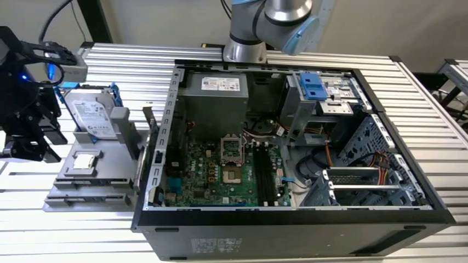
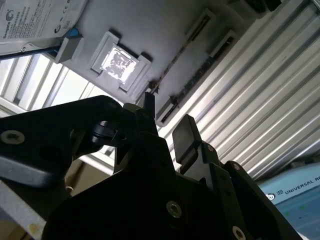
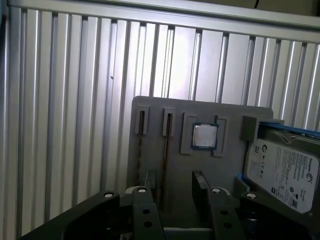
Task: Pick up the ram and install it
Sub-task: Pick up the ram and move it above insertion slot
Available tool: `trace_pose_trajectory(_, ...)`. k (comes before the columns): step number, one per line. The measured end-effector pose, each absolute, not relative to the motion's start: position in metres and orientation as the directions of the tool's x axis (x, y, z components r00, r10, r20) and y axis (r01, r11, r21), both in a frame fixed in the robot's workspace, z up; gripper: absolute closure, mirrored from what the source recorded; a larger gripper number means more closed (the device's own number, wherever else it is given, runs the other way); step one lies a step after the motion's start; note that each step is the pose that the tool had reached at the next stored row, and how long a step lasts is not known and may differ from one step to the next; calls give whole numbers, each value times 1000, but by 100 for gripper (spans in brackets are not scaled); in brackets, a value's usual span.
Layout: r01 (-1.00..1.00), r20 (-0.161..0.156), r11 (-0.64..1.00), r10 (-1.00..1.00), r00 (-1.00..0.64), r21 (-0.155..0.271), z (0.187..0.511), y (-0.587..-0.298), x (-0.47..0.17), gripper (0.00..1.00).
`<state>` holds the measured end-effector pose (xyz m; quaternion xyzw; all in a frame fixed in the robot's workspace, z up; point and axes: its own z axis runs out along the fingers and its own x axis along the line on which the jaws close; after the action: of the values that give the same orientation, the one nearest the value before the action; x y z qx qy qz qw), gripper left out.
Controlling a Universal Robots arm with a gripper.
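The gripper (image 3: pixel 174 181) hung released over one edge of a gray holder (image 3: pixel 155 107) on the ribbed metal counter (image 3: pixel 65 100). Its two black fingers (image 3: pixel 200 185) were spread apart with nothing between them. The ram (image 3: pixel 166 145) appeared as a thin strip standing on edge in one of the holder's two narrow slots. It was roughly in line with the gap between the fingers and untouched by them. In the second wrist view, one fingertip stood just beside the strip's end.

A square silver chip (image 3: pixel 205 136) sat in a recess beside the slots. A hard drive (image 3: pixel 282 170) in a blue-edged frame stood at the holder's other end.

In the exterior view the holder lay just beside the open computer case (image 1: pixel 292 219), on the exterior view's left, with the gripper outside the case wall. Inside the case the green motherboard (image 1: pixel 212 170) lay exposed, its long black sockets (image 1: pixel 264 170) open from above. Cables (image 1: pixel 329 159) and a drive cage (image 1: pixel 365 181) crowded the exterior view's right. Bare counter stretched beyond the holder.
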<state>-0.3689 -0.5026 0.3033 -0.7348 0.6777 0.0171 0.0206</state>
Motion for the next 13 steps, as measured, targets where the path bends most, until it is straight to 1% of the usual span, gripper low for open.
trace_pose_trajectory(13, -997, -53, -75, -996, 76, -7, 291, -508, -369, 0)
